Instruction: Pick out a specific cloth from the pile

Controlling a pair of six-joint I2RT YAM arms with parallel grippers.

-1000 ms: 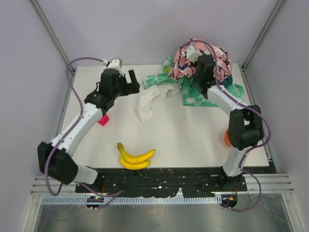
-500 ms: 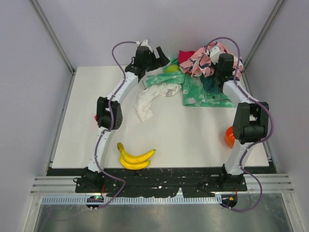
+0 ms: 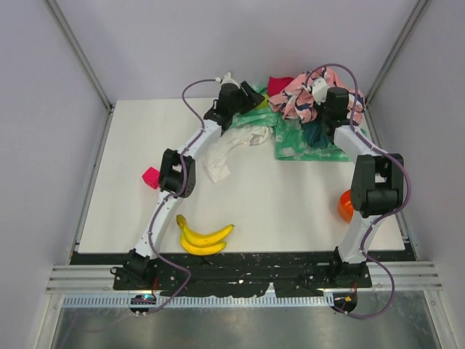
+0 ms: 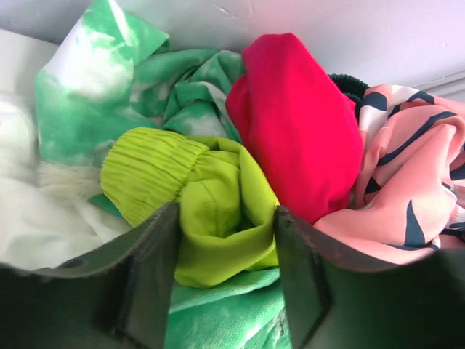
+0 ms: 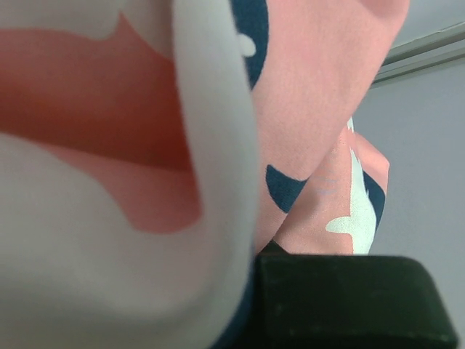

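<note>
The lime-green cloth (image 4: 211, 189) lies bunched at the pile's (image 3: 305, 109) left back corner, and a small part of it shows in the top view (image 3: 260, 103). My left gripper (image 4: 225, 218) is open, its jaws on either side of a fold of this cloth; in the top view the left gripper (image 3: 249, 94) reaches to the back wall. My right gripper (image 3: 321, 94) holds the pink navy-white patterned cloth (image 3: 309, 86) raised above the pile. That cloth (image 5: 312, 109) fills the right wrist view and hides the jaws; only one dark finger (image 5: 349, 298) shows.
A red cloth (image 4: 298, 131), a mint-green print cloth (image 3: 301, 142) and a dark teal cloth (image 3: 317, 133) lie round the lime one. A white cloth (image 3: 225, 149) sprawls toward the table's middle. A banana bunch (image 3: 205, 238), a pink block (image 3: 151, 177) and an orange object (image 3: 346, 206) lie nearer.
My left arm has swung from the left side of the table to the back and set its jaws round the lime-green cloth. My right gripper has carried the pink cloth to the right.
</note>
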